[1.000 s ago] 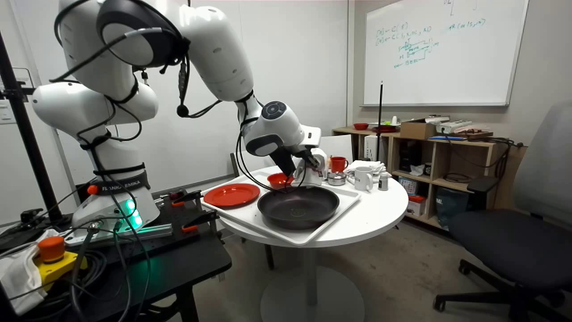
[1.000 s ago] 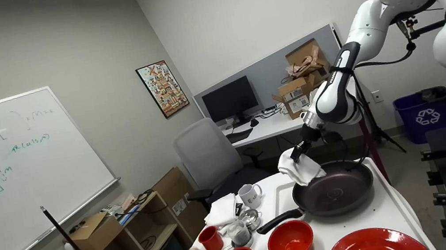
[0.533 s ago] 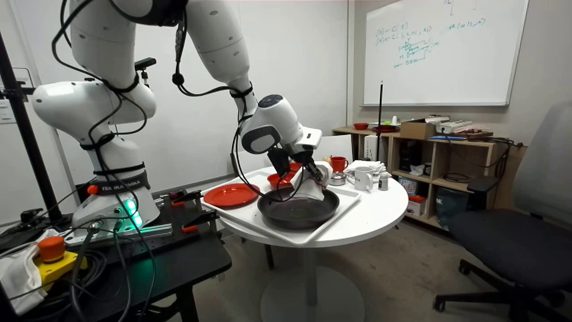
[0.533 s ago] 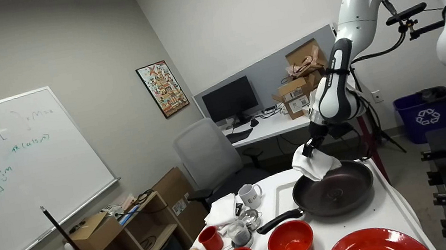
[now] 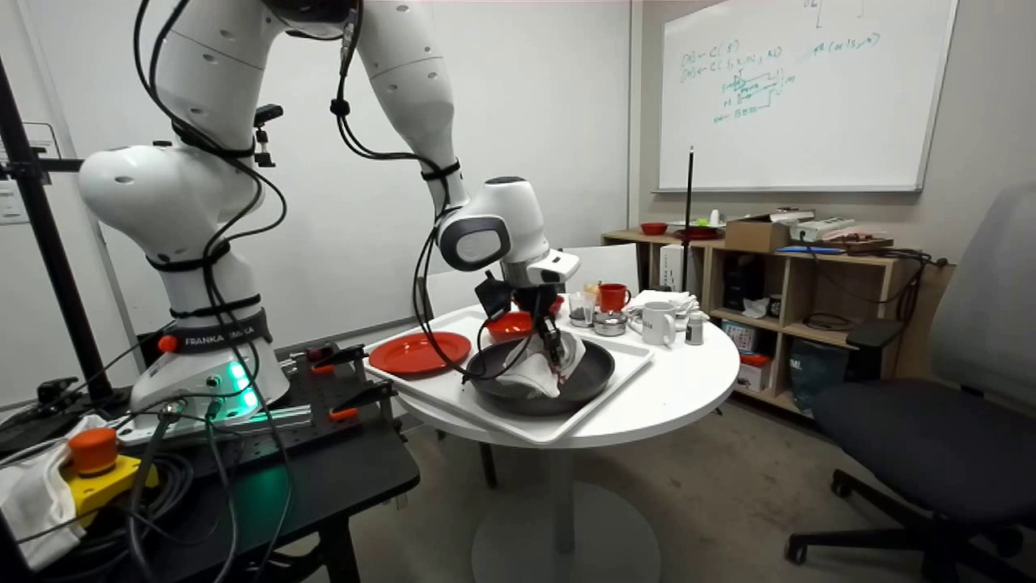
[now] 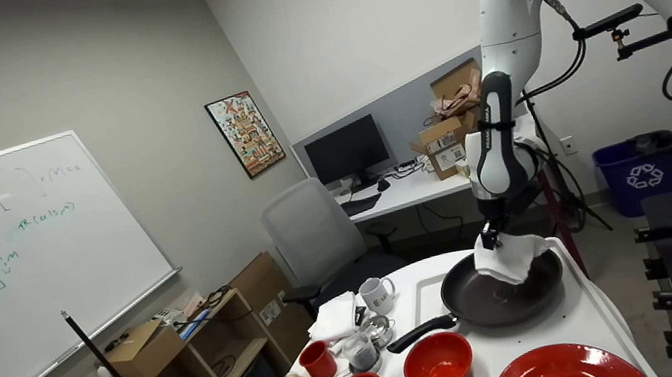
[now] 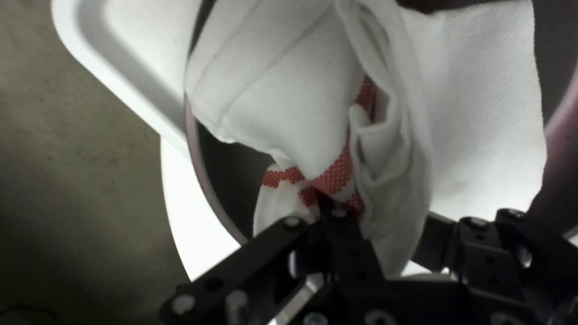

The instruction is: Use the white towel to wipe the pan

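My gripper (image 5: 554, 348) is shut on the white towel (image 5: 530, 369), which hangs in loose folds below the fingers. In the wrist view the towel (image 7: 289, 90) bunches at the fingertips, where a red stripe shows. The pan (image 6: 496, 308), black, round and shallow, lies under the towel on the tray. In both exterior views the gripper points down over the pan's inside. The towel's lower edge drops below the rim; whether it presses on the pan's floor I cannot tell. Towel and gripper cover part of the pan's inside.
The pan's handle (image 6: 423, 332) points toward a red bowl (image 6: 438, 364). A red plate (image 5: 419, 354) shares the white tray (image 5: 635, 361). A white mug (image 5: 658, 324), a red mug (image 5: 613, 297) and folded white cloths (image 6: 333, 318) stand nearby. A looping arm cable (image 5: 421, 300) hangs to the pan's rim.
The gripper has come from beyond the pan's edge, down and over its inside, carrying the towel along. The wrist has tilted more upright. Pan and dishes have stayed put.
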`<state>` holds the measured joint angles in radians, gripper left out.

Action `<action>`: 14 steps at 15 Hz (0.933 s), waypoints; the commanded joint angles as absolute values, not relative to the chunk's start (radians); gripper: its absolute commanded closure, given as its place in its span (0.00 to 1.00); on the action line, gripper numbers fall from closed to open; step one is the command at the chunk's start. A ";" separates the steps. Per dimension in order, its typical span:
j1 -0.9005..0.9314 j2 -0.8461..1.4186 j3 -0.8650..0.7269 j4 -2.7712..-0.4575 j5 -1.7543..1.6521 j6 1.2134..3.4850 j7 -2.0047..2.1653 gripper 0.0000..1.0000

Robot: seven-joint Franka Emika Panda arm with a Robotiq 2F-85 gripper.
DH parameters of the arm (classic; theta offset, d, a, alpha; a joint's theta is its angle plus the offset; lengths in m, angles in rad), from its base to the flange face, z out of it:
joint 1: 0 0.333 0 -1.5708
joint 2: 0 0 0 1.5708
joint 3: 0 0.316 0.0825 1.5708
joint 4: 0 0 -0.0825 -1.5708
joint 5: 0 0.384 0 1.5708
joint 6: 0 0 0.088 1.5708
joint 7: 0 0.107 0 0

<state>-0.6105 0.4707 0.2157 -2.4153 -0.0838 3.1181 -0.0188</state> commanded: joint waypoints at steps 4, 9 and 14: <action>-0.211 0.536 -0.054 -2.322 -0.060 2.873 0.074 0.97; -0.121 0.581 -0.058 -2.272 -0.048 2.809 0.060 0.97; -0.152 0.615 0.002 -2.198 -0.022 2.693 -0.018 0.97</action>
<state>-0.1313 0.5909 -0.0328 -2.2580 -0.0677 2.7800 0.0565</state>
